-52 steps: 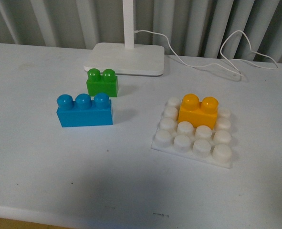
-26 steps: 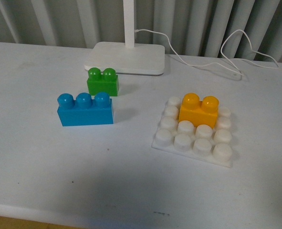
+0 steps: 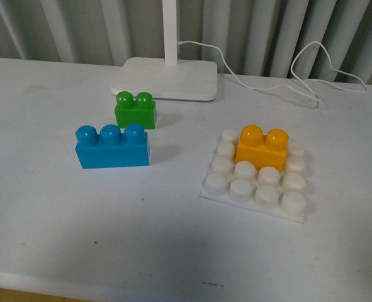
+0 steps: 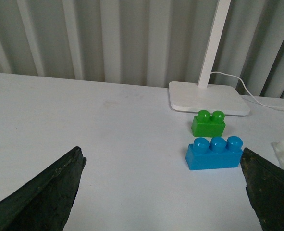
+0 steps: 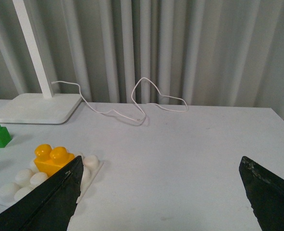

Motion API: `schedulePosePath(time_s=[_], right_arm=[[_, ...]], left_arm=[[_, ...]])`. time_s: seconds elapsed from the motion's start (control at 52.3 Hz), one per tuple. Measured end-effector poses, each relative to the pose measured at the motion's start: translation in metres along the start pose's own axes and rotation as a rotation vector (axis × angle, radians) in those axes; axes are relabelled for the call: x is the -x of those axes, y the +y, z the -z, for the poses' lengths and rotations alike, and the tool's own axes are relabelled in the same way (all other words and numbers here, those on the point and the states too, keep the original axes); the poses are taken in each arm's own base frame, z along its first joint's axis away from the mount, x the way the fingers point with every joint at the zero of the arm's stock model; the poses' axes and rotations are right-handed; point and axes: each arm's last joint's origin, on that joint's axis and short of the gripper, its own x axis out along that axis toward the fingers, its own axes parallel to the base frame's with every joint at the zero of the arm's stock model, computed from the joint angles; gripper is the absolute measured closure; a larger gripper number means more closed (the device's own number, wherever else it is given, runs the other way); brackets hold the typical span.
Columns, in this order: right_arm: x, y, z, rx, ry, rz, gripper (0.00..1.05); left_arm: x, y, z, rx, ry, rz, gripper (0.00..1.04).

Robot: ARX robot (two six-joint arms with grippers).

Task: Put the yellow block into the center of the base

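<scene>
The yellow block sits upright on the white studded base, in its middle toward the back rows, with white studs showing around it. It also shows in the right wrist view on the base. Neither arm shows in the front view. My left gripper is open and empty above bare table, with the blue brick beyond it. My right gripper is open and empty, off to the side of the base.
A blue three-stud brick and a green two-stud brick stand left of the base. A white lamp foot with its post stands at the back, and its white cable trails right. A grey curtain hangs behind the table.
</scene>
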Motion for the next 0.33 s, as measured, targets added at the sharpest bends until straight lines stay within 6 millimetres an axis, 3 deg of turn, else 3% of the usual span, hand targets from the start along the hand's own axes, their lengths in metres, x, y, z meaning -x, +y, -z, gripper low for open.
schedulePosePath(time_s=[0.325], right_arm=[[0.0000,0.0000,0.0000,0.000,0.000,0.000,0.09]], left_arm=[[0.0000,0.0000,0.0000,0.000,0.000,0.000,0.06]])
